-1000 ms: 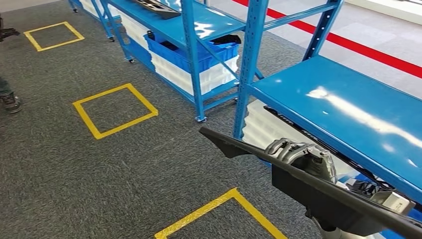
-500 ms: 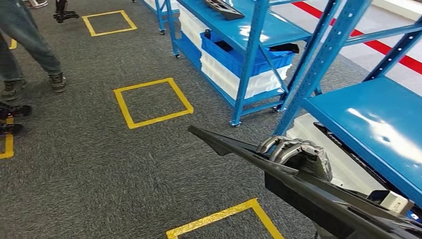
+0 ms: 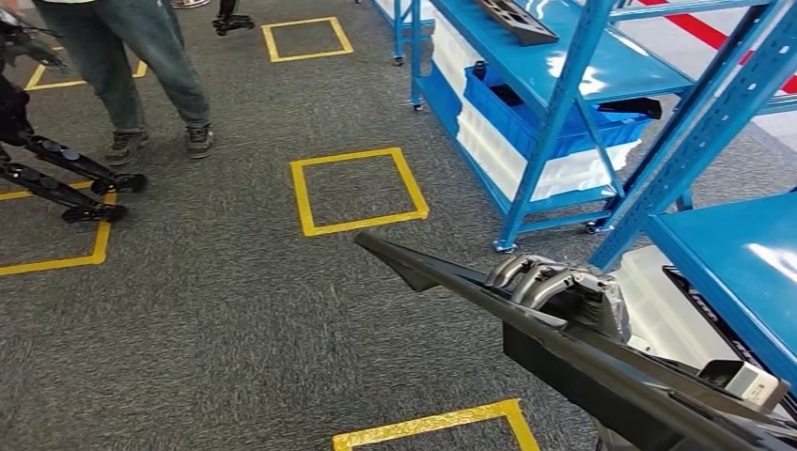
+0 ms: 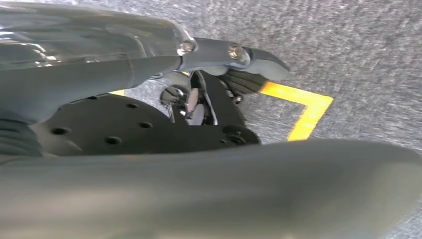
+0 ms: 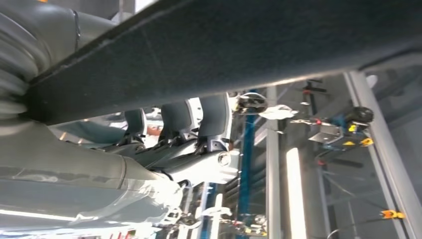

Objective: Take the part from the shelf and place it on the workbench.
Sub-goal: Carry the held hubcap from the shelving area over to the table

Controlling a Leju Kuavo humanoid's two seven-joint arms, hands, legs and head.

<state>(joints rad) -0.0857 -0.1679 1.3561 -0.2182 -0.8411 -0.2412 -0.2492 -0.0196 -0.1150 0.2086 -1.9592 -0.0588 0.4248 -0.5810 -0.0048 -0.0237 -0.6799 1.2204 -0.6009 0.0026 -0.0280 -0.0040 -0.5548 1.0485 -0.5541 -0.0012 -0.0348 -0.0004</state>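
Observation:
The part (image 3: 442,277) is a long black moulded strip that runs from the lower right of the head view out over the carpet. My right hand (image 3: 564,287) grips it from below, fingers curled over its top edge. In the right wrist view the part (image 5: 224,45) crosses in front of the camera, and the hand's fingers (image 5: 199,119) wrap around it. My left hand (image 4: 149,64) hangs over the carpet with its fingers apart and nothing in them. The blue shelf (image 3: 742,254) stands close on my right.
A second blue rack (image 3: 601,66) holds a blue bin (image 3: 526,117) and another black part (image 3: 515,21). A person in jeans (image 3: 132,66) stands at the far left beside a black robot (image 3: 66,174). Yellow tape squares (image 3: 359,191) mark the grey carpet.
The whole picture has slid to the right, so the camera has turned left. The person and the black robot have come into sight. My right hand still holds the part.

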